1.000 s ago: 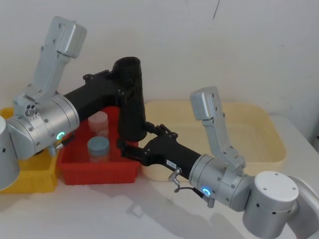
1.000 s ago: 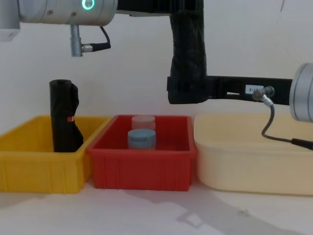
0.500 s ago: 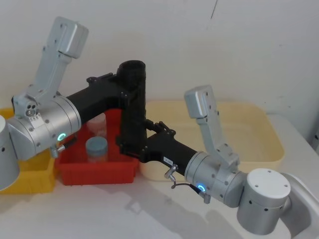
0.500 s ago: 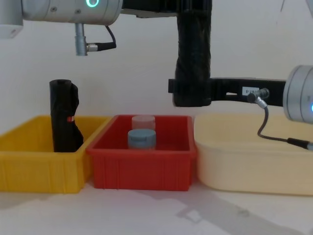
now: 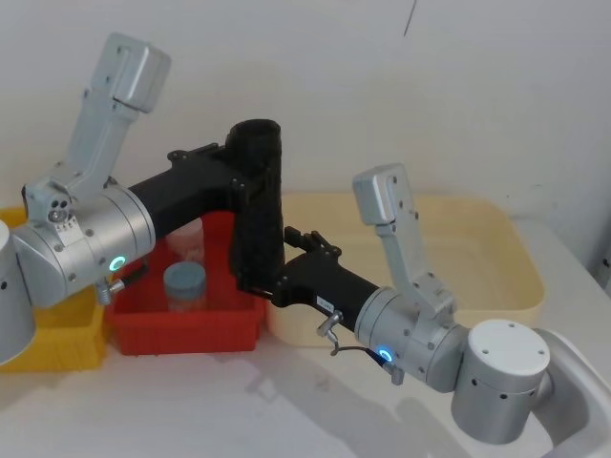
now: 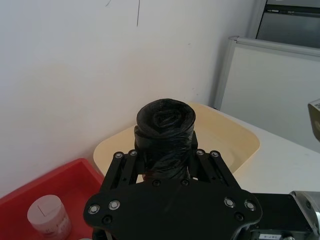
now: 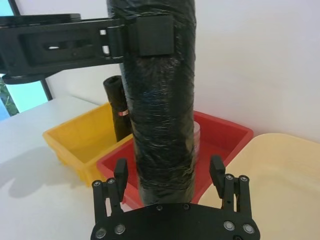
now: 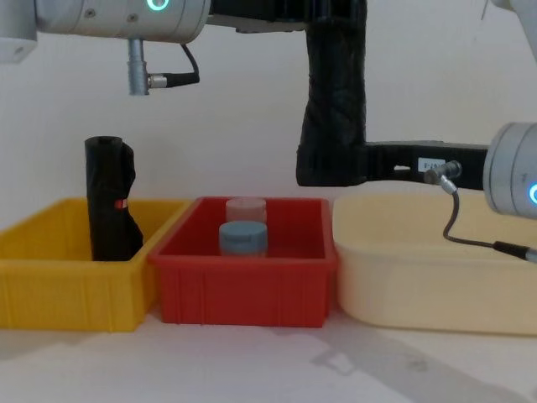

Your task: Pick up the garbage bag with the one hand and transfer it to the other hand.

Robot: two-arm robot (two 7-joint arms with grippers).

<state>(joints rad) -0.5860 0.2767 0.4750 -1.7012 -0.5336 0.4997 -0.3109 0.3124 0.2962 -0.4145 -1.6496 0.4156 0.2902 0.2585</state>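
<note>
Two jars [image 8: 243, 238] in middle bin [image 8: 245, 294], garbage bag [image 8: 334, 109] above it.

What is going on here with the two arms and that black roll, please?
The left gripper holds the garbage bag upright in the air, clamped near its top. The right gripper has its open fingers on either side of the bag's lower end, not touching it. The handover is not yet done.

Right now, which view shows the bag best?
The right wrist view: the bag hangs upright, seen almost whole, with the left tool clamped near its top. The left wrist view shows its top end. Head and chest views show its side, partly hidden.
</note>
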